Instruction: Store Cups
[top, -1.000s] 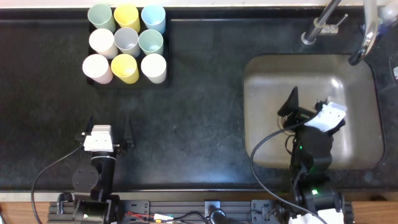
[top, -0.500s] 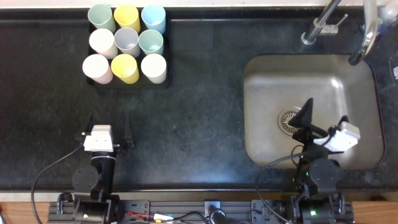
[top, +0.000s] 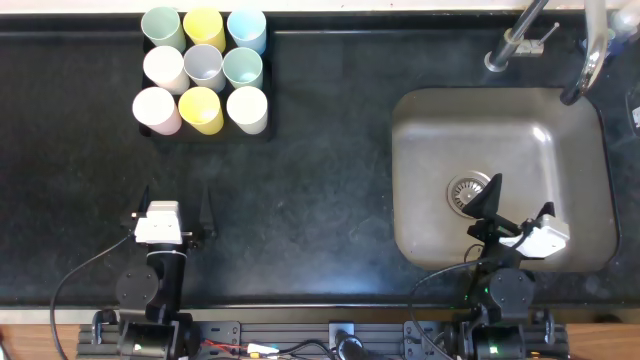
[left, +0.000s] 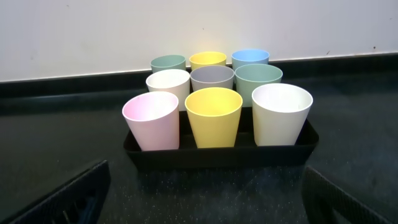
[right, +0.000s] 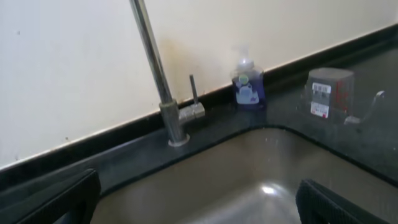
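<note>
All nine cups (top: 203, 68) sit in the black tray (left: 221, 155) at the counter's back-left, every slot filled; left gripper (top: 177, 207) is spread wide, empty, well short of it; right gripper (top: 517, 206), also splayed and empty, hangs over the sink (top: 570, 130); looks done imo, so park both arms gently, right one minding the sink rim.

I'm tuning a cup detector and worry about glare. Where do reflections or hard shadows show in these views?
Right wrist view: one small bright glint in the sink basin, soft light elsewhere. Left wrist view: the cups are evenly lit, insides slightly shaded, no hard shadows; the dark counter carries a faint sheen. Top view: the sink's steel shows a mild sheen, one small hot spot at the basin's right.
</note>
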